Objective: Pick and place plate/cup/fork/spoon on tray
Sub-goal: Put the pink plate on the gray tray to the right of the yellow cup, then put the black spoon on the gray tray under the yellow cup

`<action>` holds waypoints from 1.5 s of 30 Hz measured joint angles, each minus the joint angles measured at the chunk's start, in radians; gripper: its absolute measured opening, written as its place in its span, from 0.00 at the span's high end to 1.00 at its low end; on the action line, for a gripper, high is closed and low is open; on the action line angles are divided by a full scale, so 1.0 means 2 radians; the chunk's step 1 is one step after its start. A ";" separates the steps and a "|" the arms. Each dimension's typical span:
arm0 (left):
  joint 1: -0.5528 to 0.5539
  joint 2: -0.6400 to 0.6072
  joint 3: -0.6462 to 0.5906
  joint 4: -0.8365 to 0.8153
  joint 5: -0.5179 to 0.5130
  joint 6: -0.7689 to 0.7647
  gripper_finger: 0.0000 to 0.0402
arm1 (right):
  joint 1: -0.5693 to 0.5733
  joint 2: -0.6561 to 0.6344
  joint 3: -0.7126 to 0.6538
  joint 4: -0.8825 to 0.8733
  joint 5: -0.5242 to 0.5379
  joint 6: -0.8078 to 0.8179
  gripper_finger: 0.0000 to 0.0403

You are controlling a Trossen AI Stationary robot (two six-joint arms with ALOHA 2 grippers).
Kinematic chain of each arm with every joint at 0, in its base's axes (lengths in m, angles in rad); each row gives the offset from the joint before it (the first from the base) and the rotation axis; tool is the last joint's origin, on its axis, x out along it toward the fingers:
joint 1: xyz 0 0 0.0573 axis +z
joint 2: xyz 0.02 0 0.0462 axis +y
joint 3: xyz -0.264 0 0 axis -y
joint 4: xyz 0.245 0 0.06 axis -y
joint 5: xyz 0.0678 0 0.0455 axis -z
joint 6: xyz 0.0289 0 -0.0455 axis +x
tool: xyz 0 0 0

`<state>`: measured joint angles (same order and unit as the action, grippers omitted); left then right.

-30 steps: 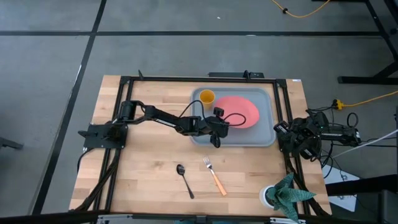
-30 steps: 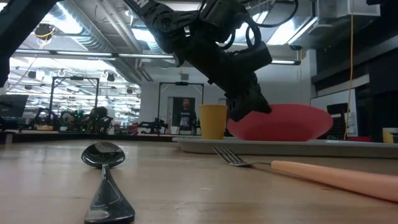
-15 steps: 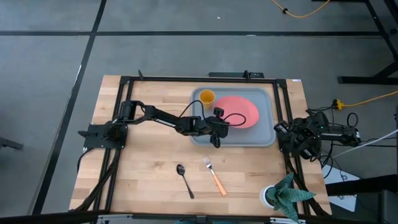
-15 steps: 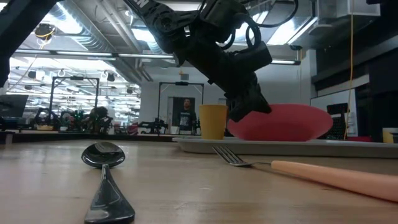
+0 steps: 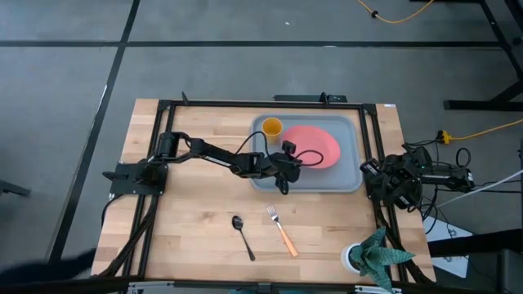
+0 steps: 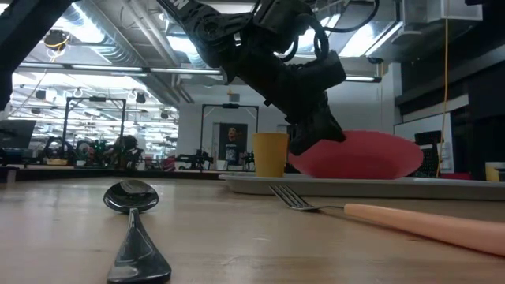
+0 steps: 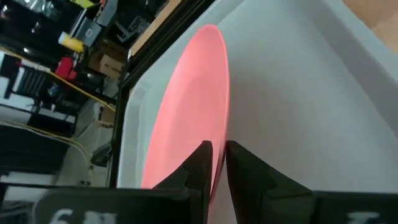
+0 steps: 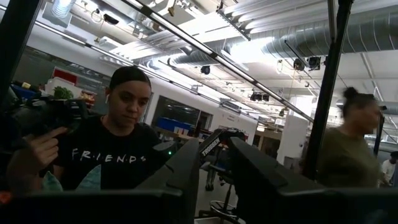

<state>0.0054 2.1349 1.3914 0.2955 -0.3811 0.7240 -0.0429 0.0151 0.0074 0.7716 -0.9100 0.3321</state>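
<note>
The coral-red plate (image 5: 317, 146) lies in the grey-blue tray (image 5: 351, 175), with the yellow-orange cup (image 5: 272, 127) standing in the tray's far left corner. My left gripper (image 5: 286, 166) is at the plate's left edge, shut on its rim. The dark spoon (image 5: 242, 235) and the orange-handled fork (image 5: 282, 230) lie on the wooden table nearer the front edge. My right gripper (image 8: 214, 163) is folded back over the table's right side, empty, its fingers a narrow gap apart. My left gripper pinches the plate's rim (image 7: 219, 152) between its two fingers, at the edge nearest the table's left side. The fingers come from the left, slanting down, one above the plate and one below. The plate's far side rests in the tray (image 6: 371, 170).
A black frame (image 5: 245, 104) runs around the work area. A potted green plant (image 5: 376, 255) stands at the table's front right corner. People show in the room behind (image 8: 118, 149). Bare wood lies left of the tray and around the spoon and fork.
</note>
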 joint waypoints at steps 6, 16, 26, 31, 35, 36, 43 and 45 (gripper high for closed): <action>0.000 0.000 0.000 0.000 0.031 0.010 0.90 | 0.000 0.000 0.000 -0.004 0.000 0.000 0.77; 0.000 0.000 0.000 0.007 0.108 0.092 0.90 | 0.000 0.000 0.000 -0.035 0.000 -0.026 0.77; -0.012 -0.007 0.000 0.004 0.045 0.088 0.90 | 0.000 0.000 0.000 -0.034 0.000 -0.025 0.77; -0.042 -0.026 0.001 0.012 -0.086 0.087 0.90 | 0.000 0.000 0.000 -0.034 0.000 -0.024 0.77; -0.060 -0.025 0.000 0.007 -0.114 0.085 0.90 | 0.000 0.000 0.000 -0.034 0.000 -0.028 0.77; -0.063 -0.025 0.000 0.007 -0.110 0.084 0.90 | 0.000 0.000 0.000 -0.034 0.000 -0.036 0.77; -0.083 -0.025 0.000 0.009 -0.060 0.083 0.90 | 0.000 0.000 0.000 -0.033 0.002 -0.038 0.77; -0.093 -0.025 0.000 0.007 -0.063 0.041 0.90 | 0.000 0.000 0.000 -0.033 0.002 -0.036 0.77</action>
<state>-0.1799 2.0853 1.3922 0.3095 -0.5077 0.8070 -0.0429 0.0151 0.0074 0.7048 -0.9070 0.2605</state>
